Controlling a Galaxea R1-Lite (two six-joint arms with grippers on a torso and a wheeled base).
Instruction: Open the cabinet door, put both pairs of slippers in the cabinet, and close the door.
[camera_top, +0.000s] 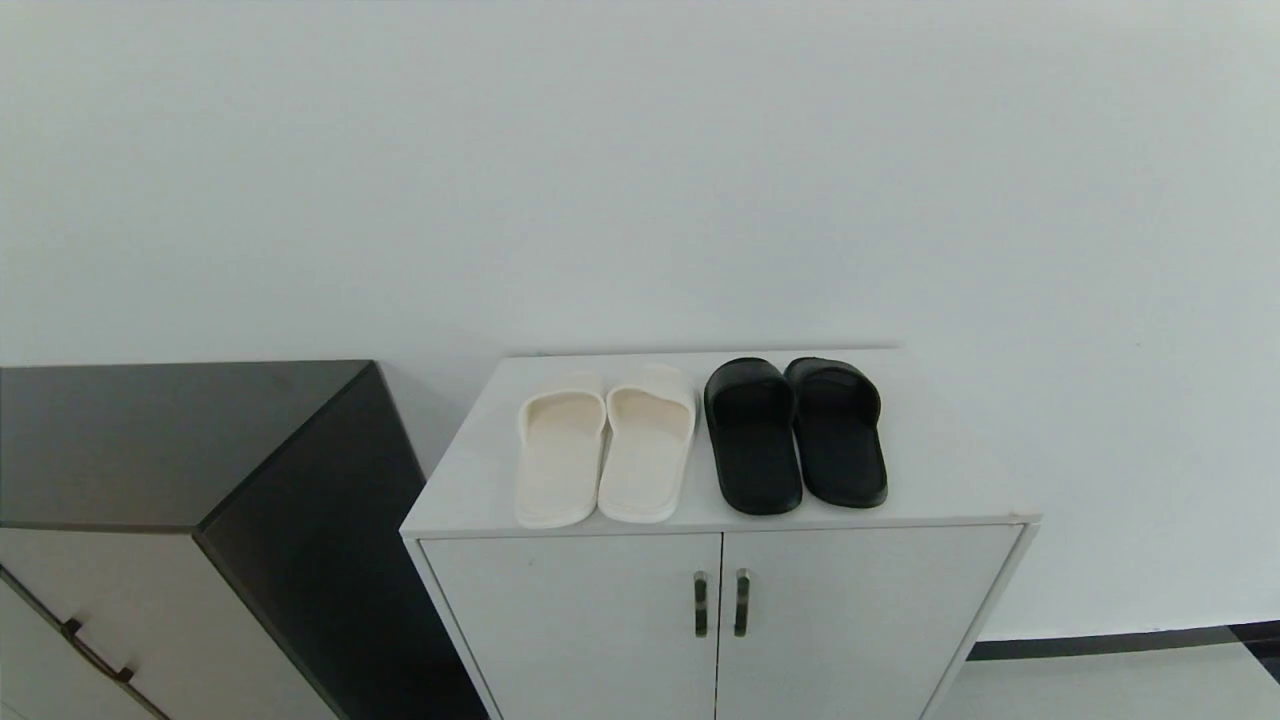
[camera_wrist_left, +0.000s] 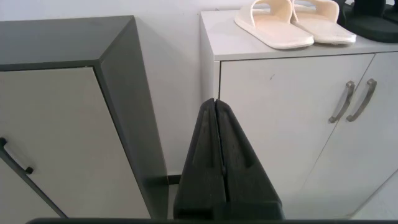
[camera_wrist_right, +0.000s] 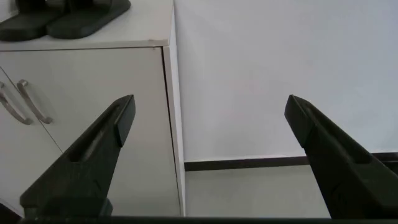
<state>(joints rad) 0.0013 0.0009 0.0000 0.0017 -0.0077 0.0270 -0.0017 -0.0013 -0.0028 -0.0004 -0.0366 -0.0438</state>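
Observation:
A white cabinet (camera_top: 560, 620) stands against the wall with both doors shut and two metal handles (camera_top: 720, 603) at the middle seam. On its top lie a cream pair of slippers (camera_top: 603, 447) on the left and a black pair of slippers (camera_top: 795, 432) on the right. My left gripper (camera_wrist_left: 216, 106) is shut with nothing in it, low and in front of the cabinet's left door (camera_wrist_left: 280, 124). My right gripper (camera_wrist_right: 210, 109) is open and empty, beside the cabinet's right front corner (camera_wrist_right: 169, 112). The black slippers (camera_wrist_right: 68, 15) and handles (camera_wrist_right: 25, 102) appear in the right wrist view.
A dark cabinet (camera_top: 180, 440) with pale door fronts stands close on the left of the white one, a narrow gap between them. Bare wall and floor with a dark baseboard (camera_top: 1120, 640) lie to the right.

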